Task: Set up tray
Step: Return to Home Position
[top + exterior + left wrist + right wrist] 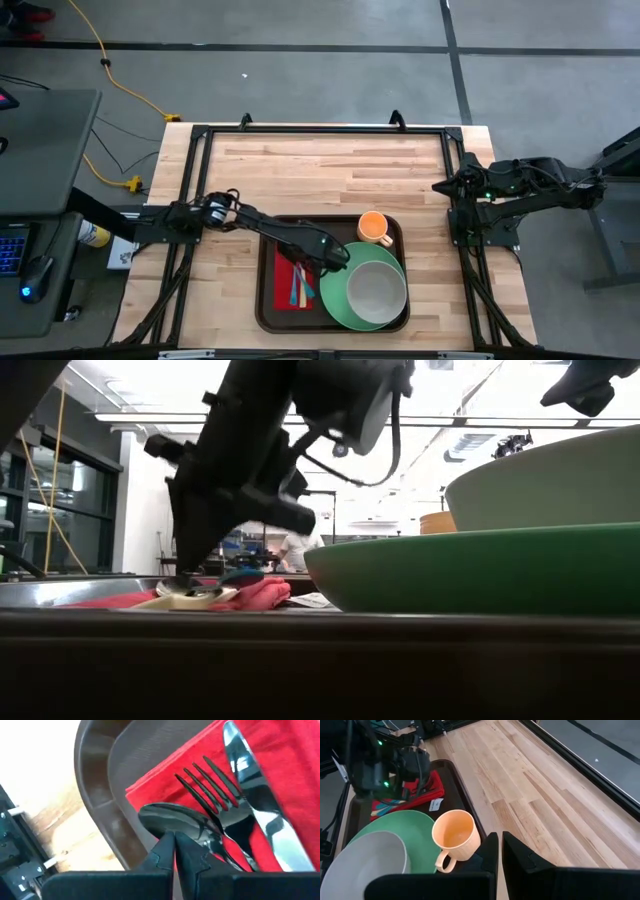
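The dark brown tray [265, 300] lies at the table's near middle. On its left part a red napkin [200, 750] carries a spoon [170, 817], a fork [215, 785] and a knife [250, 785] side by side. To the right, a green plate [335, 300] holds a grey bowl [376, 290], and an orange cup [373, 228] stands in the tray's far right corner. My left gripper [305, 262] reaches in from the left, shut, its tips down at the spoon's bowl. My right gripper [498, 851] waits shut at the table's right edge. My left gripper [174, 851] comes down from above, slanting in from the table's left, with its shut fingertips [190, 582] at the rim of the spoon's bowl [160, 812]. Whether the tips touch the spoon or hover just over it, I cannot tell. The spoon lies flat on the napkin.
Bare wooden tabletop [330, 165] stretches beyond the tray to the far edge and on both sides. A black frame [320, 130] borders the table. A small white label [436, 805] lies in the tray between napkin and plate. A person stands far off in the room [297, 550].
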